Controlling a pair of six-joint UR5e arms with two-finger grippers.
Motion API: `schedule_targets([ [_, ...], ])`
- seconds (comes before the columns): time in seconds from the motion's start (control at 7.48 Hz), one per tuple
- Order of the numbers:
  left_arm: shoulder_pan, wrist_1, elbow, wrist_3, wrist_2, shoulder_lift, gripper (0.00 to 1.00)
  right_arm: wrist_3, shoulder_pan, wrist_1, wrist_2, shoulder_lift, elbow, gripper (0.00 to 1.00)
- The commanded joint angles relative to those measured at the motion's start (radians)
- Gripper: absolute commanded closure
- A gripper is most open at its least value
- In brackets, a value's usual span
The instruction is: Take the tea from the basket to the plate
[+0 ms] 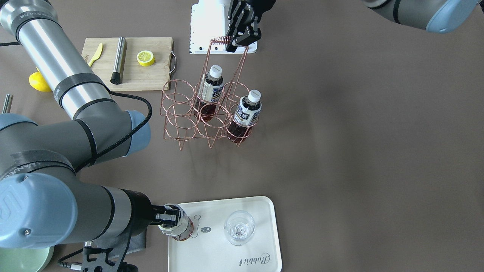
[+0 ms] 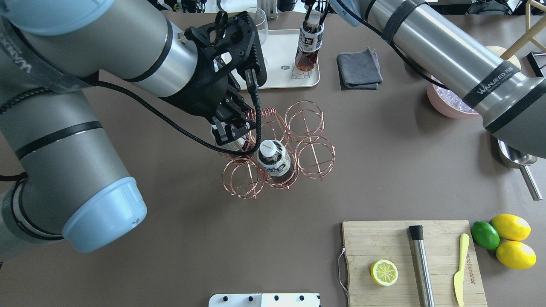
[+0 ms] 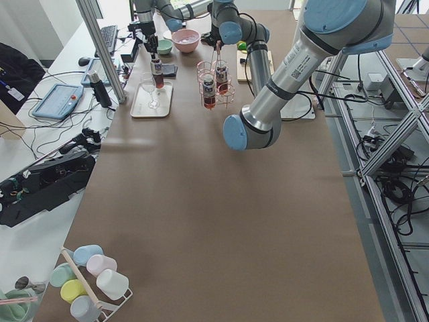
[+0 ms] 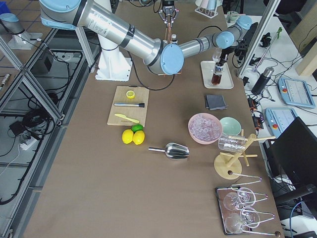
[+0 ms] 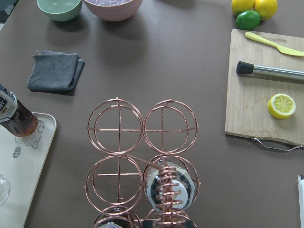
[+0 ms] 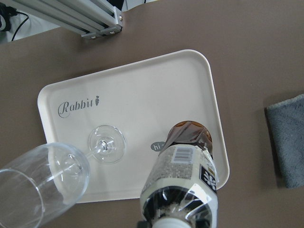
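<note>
My right gripper (image 1: 171, 220) is shut on a tea bottle (image 1: 185, 229), held upright with its base on or just above the bear corner of the cream plate (image 1: 227, 257); the bottle (image 6: 186, 187) and plate (image 6: 133, 90) also show in the right wrist view. My left gripper (image 1: 233, 42) is shut on the coiled handle of the copper wire basket (image 1: 181, 113). Two more tea bottles (image 1: 210, 88) (image 1: 247, 110) stand in basket cells. In the overhead view the left gripper (image 2: 239, 122) hides part of one bottle in the basket (image 2: 315, 157).
A wine glass (image 1: 239, 227) stands on the plate beside the held bottle. A grey cloth (image 2: 359, 68) and a pink bowl (image 2: 445, 104) lie right of the plate. A cutting board (image 2: 384, 238) holds a lemon half, steel rod and knife. A metal scoop (image 2: 518, 164) lies nearby.
</note>
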Motion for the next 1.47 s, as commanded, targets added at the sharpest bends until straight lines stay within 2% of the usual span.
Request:
schedule_targets([
  [0.0,-0.122,-0.002,-0.02,-0.001,-0.093,0.032,1.0,-0.001,-0.022,0.031,-0.046,0.028,-0.015,1.0],
  [0.13,-0.168,-0.003,-0.055,0.0,-0.132,0.086,1.0,0.001,-0.035,0.031,-0.069,0.031,-0.015,1.0],
  [0.27,-0.216,-0.005,-0.083,0.006,-0.153,0.136,1.0,0.001,-0.04,0.024,-0.071,0.034,-0.015,0.65],
  [0.4,-0.277,-0.005,-0.084,0.014,-0.16,0.169,1.0,-0.005,-0.048,0.023,-0.079,0.034,-0.015,0.01],
  [0.67,-0.404,0.006,-0.051,0.177,-0.237,0.247,1.0,-0.013,-0.04,0.01,-0.074,0.051,0.003,0.0],
  [0.8,-0.481,0.006,-0.025,0.282,-0.271,0.285,1.0,-0.027,-0.034,-0.074,-0.071,0.033,0.098,0.0],
  [1.07,-0.611,0.006,0.018,0.495,-0.32,0.358,1.0,-0.114,-0.037,-0.246,-0.08,-0.099,0.366,0.0],
  [1.34,-0.636,0.006,0.044,0.615,-0.319,0.381,1.0,-0.17,-0.008,-0.375,-0.074,-0.257,0.598,0.0],
])
